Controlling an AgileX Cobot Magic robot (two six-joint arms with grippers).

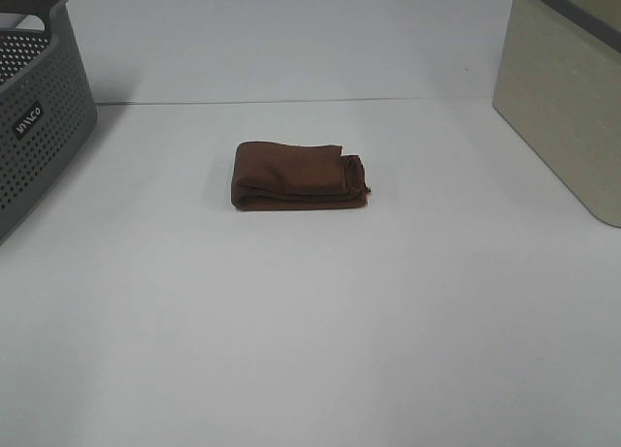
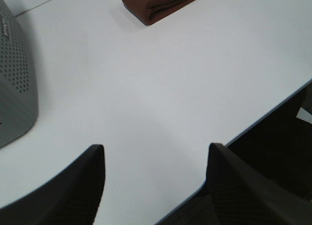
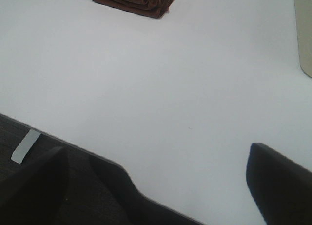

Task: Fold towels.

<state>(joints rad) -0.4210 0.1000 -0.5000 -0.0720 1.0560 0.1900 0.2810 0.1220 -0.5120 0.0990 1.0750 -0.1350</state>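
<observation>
The dark brown towel (image 1: 299,175) lies folded into a small thick rectangle on the white table (image 1: 310,321), a little beyond its middle. It also shows in the left wrist view (image 2: 161,3) and the right wrist view (image 3: 134,0). Neither arm shows in the exterior high view. My left gripper (image 2: 153,183) is open and empty above the table's front edge, far from the towel. My right gripper (image 3: 156,181) is open and empty, also at the table's front edge, far from the towel.
A grey perforated basket (image 1: 34,108) stands at the far left and also shows in the left wrist view (image 2: 14,83). A beige box (image 1: 568,98) stands at the far right. The table's front edge (image 2: 263,112) drops to dark floor.
</observation>
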